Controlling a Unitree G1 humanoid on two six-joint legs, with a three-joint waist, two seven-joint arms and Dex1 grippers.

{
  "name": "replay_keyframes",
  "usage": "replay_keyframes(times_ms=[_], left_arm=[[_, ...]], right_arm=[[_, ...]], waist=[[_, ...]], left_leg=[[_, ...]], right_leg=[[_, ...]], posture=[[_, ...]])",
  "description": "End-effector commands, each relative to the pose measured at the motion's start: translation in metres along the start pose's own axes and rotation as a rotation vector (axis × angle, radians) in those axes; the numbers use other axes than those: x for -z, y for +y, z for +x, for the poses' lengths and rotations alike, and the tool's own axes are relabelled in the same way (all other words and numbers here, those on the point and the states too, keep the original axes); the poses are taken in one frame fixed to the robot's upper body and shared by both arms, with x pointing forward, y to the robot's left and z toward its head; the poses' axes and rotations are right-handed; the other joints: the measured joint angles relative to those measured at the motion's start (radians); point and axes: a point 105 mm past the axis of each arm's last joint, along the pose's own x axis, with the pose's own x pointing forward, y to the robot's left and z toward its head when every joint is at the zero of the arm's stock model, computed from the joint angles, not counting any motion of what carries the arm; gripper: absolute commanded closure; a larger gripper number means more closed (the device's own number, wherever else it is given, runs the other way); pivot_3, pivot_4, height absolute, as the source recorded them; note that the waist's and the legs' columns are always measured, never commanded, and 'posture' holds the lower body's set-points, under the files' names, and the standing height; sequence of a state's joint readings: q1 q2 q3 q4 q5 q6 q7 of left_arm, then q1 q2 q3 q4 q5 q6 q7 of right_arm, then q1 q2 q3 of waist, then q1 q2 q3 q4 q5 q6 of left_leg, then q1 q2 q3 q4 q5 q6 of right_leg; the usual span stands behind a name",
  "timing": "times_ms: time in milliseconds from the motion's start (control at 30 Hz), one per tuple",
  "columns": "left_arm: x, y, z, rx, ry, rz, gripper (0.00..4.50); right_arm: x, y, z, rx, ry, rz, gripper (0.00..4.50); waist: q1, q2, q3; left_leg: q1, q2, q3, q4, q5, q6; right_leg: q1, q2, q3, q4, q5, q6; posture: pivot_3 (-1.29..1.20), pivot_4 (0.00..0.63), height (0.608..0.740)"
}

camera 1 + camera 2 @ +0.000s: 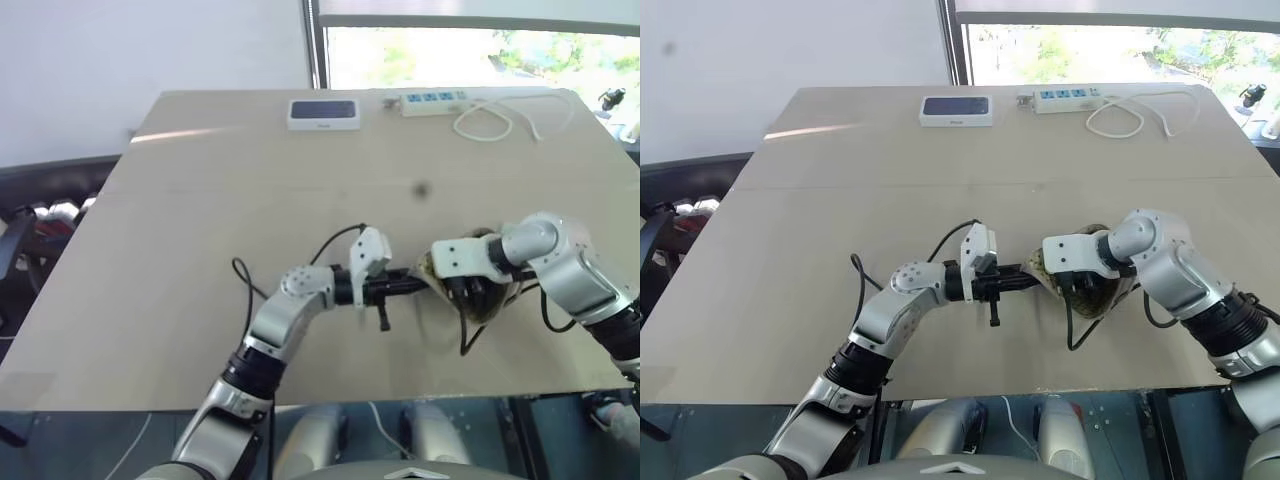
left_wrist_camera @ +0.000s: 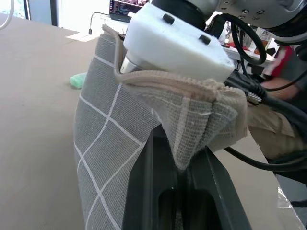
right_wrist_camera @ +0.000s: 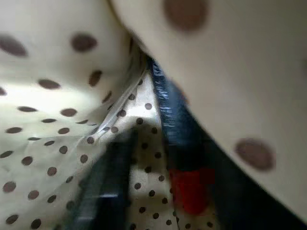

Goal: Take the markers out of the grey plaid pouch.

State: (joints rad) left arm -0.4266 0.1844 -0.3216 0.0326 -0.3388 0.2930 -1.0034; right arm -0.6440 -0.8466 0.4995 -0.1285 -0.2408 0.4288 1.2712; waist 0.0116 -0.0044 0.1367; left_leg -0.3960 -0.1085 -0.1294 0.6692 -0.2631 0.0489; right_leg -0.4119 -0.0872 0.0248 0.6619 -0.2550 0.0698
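A: Grey plaid pouch (image 2: pixel 120 143) where?
B: Mid-table, left gripper (image 2: pixel 178 165) clamped on its edge.
A: Right gripper (image 1: pixel 1080 290)?
B: Inside pouch beside red-and-black marker (image 3: pixel 184 158); fingers' state can't tell.

Claw tips buried in the pouch

The right claw's (image 1: pixel 1077 287) tips are hidden inside the pouch (image 2: pixel 124 139). Just past them a red-and-black marker (image 3: pixel 184 158) shows only as a blur against the dotted lining (image 3: pixel 53 110), its ends cut off.
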Motion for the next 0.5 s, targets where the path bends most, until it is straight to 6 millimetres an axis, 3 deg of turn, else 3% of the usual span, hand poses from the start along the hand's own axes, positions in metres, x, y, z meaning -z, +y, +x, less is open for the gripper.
replay_keyframes(times_ms=[33, 267, 500], left_arm=[[-0.015, -0.006, 0.002, 0.022, -0.050, 0.062, 4.50], [-0.011, 0.005, -0.001, -0.037, -0.020, 0.136, 4.50], [-0.011, 0.008, -0.005, -0.062, -0.013, 0.166, 4.50]], right_arm=[[0.010, -0.002, 0.000, 0.019, 0.033, 0.019, 4.14], [0.000, -0.019, -0.024, 0.132, -0.010, 0.024, 4.18], [-0.010, -0.021, -0.058, 0.193, -0.057, 0.041, 4.18]], waist=[[0.000, 0.000, 0.000], [0.001, 0.000, 0.000], [0.002, 0.001, 0.001]], left_leg=[[0.000, 0.000, 0.000, 0.000, 0.000, 0.000], [-0.001, 0.000, 0.000, 0.000, 0.000, 0.000], [-0.002, 0.000, 0.000, -0.001, 0.000, 0.000]], right_leg=[[0.000, 0.000, 0.000, 0.000, 0.000, 0.000], [0.000, 0.000, 0.000, 0.000, 0.000, 0.000], [-0.002, 0.000, 0.000, -0.001, 0.000, 0.000]], posture=[[0.00, 0.150, 0.740], [0.00, 0.150, 0.740], [0.00, 0.150, 0.740]])
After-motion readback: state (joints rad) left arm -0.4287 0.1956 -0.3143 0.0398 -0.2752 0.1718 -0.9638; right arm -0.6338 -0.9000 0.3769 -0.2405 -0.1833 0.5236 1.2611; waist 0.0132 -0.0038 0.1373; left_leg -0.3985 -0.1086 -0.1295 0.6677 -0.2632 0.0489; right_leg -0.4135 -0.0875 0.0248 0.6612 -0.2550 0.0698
